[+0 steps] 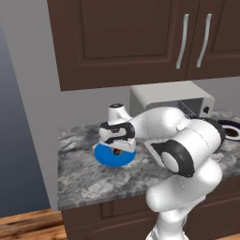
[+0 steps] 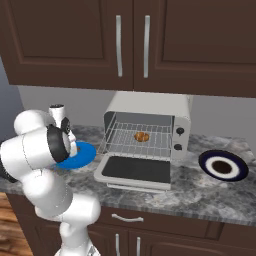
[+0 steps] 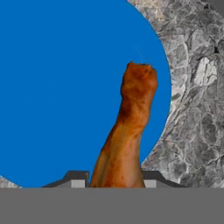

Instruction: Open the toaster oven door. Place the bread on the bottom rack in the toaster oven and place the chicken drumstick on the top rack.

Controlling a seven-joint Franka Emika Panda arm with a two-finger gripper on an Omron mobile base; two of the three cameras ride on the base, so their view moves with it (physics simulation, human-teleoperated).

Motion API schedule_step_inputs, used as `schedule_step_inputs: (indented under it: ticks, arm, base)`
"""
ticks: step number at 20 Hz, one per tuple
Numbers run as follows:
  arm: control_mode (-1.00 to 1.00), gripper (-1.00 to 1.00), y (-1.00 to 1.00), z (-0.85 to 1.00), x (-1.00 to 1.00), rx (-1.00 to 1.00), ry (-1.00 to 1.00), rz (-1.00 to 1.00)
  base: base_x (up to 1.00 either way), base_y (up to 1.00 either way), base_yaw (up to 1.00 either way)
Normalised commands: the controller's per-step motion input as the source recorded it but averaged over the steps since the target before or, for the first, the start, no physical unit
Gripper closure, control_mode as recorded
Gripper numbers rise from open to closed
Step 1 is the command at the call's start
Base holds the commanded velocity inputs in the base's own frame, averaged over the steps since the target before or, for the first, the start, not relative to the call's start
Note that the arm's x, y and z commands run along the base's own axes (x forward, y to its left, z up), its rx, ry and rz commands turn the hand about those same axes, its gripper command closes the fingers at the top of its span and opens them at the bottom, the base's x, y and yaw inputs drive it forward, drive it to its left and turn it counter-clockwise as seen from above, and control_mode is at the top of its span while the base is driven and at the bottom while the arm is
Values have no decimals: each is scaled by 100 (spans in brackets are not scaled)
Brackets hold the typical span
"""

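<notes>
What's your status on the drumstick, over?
Gripper shut on chicken drumstick over blue plate. Toaster oven door down, bread already on a rack inside. Nothing blocking the oven mouth.

No text, label, brand, number or sign can be read anywhere in these views. The boxy light grey toaster oven [image 2: 147,132] with its two black knobs bears no legible marking.
</notes>
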Motion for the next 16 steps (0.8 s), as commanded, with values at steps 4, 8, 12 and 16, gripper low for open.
schedule_step_inputs:
  ticks: [4, 8, 12, 16]
  arm:
    - [-100, 100, -19, 38, -47, 0, -4, 0]
    - [-100, 100, -20, 34, -49, 1, -7, 0]
    - [-100, 100, -24, 36, -50, 3, -8, 0]
    - [-100, 100, -28, 38, -43, 0, -5, 0]
  base:
    - [0, 0, 0]
    - [0, 0, 0]
    - [0, 0, 0]
    - [0, 0, 0]
